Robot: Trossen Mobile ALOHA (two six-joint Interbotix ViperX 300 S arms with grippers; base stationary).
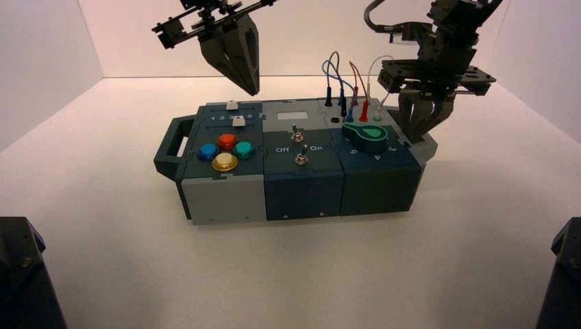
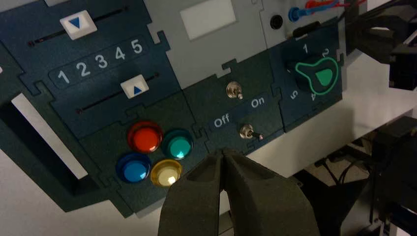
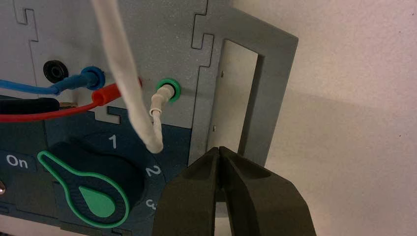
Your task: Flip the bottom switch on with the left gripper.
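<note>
The bottom switch (image 1: pixel 300 159) is a small metal toggle in the dark teal middle panel, just in front of the Off and On lettering. In the left wrist view the bottom switch (image 2: pixel 246 132) shows its dark-tipped lever leaning toward the On side. The twin top switch (image 2: pixel 233 90) sits behind it. My left gripper (image 1: pixel 252 89) hangs high above the box's rear left, over the sliders, apart from both switches. Its fingers (image 2: pixel 246 182) are shut and empty. My right gripper (image 1: pixel 418 133) is shut and empty at the box's right end, beside the grey handle (image 3: pixel 255 98).
Two white sliders (image 2: pixel 134 86) and several coloured buttons (image 1: pixel 225 152) fill the box's left part. A green-rimmed knob (image 1: pixel 370 136) and plugged wires (image 1: pixel 346 86) stand at the right, close to my right gripper. White table surface lies around the box.
</note>
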